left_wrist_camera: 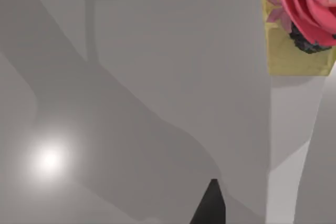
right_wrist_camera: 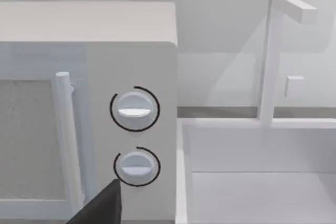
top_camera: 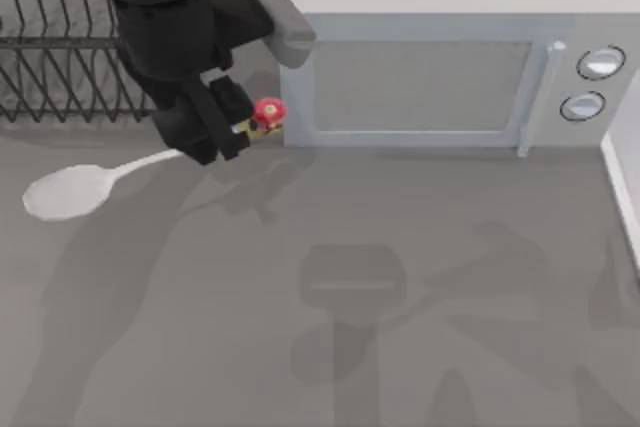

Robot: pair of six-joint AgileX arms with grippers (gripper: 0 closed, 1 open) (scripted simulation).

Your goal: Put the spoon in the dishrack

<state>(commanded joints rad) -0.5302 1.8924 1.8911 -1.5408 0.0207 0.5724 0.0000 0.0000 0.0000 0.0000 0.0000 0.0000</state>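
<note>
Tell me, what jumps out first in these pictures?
The left gripper, near the top view's upper left, pinches a white spoon by its handle just behind the red knob. Behind it stands the black wire dishrack, with a grey microwave to its right.

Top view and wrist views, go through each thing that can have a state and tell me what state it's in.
spoon: off the rack, handle gripped near the red knob, bowl towards the table's left.
left gripper: shut on the spoon, in front of the dishrack.
dishrack: upright, no spoon in it yet.
microwave: door closed.
sink: nothing seen inside.
</note>
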